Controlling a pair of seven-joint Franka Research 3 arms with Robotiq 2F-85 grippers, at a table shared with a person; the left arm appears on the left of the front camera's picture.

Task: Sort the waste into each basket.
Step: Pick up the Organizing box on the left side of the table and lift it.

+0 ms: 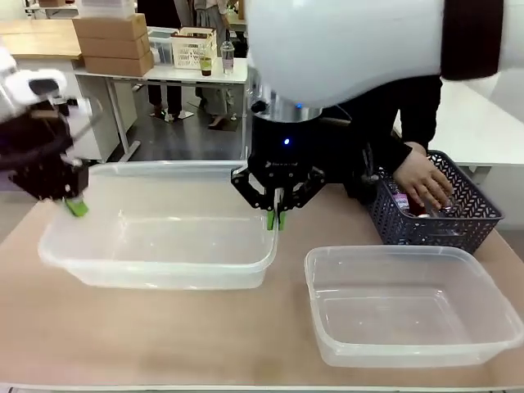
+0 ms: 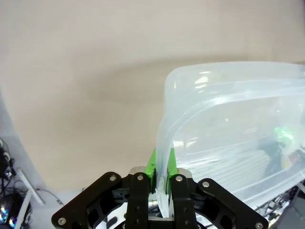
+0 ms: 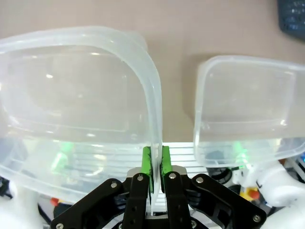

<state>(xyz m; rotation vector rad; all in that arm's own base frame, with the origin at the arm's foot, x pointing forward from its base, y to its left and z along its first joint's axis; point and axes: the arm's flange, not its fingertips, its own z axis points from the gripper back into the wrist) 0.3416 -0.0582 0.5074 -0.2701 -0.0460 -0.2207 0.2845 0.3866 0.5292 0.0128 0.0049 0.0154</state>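
**Beige worktop (image 1: 205, 327): two tubs, one basket**

Two clear rectangular plastic tubs are counted: the larger tub (image 1: 155, 274), its rim clenched at opposite ends by the left hand (image 1: 75, 206) and right hand (image 1: 276, 218), and the smaller tub (image 1: 393, 250). Red-and-clear waste (image 1: 407, 203) is contained in one dark lattice basket (image 1: 426, 229), reached into by a person's hand (image 1: 426, 182).

I saw a lab or workroom, stacked brown cardboard boxes (image 1: 113, 42) on a long white table (image 1: 188, 74) behind, white lattice-walled plastic crate (image 1: 193, 47) beside them.
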